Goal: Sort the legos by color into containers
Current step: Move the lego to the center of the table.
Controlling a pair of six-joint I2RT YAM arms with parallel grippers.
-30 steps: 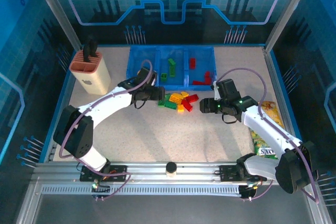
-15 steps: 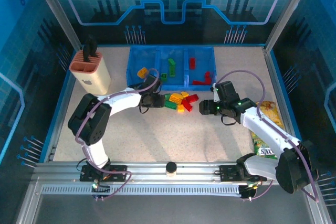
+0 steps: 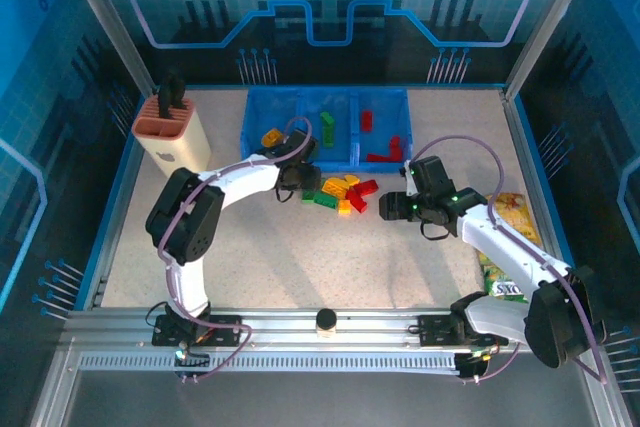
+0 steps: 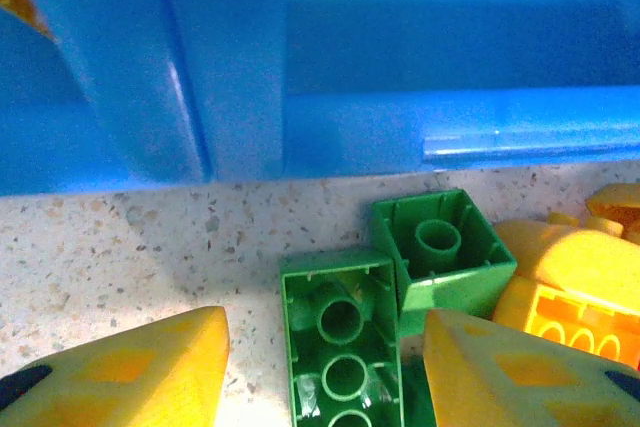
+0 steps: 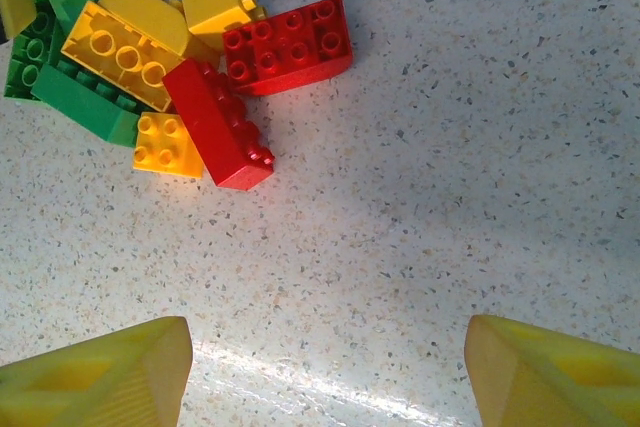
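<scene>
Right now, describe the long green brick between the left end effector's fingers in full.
The long green brick is glossy plastic, lying upside down on the speckled table, hollow underside and round tubes up. Its right edge abuts a square green brick. The left end effector straddles it, fingers not touching.

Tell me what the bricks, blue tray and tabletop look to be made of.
Bricks: moulded hard plastic by the look, glossy; solid colours, crisp studs, hollow tubed underside on the green brick.
Blue tray: plastic, smooth, seemingly slightly translucent, with a sheen line along its rim.
Tabletop: speckled stone-look surface, semi-gloss with a light streak; laminate or composite, cannot tell.
</scene>
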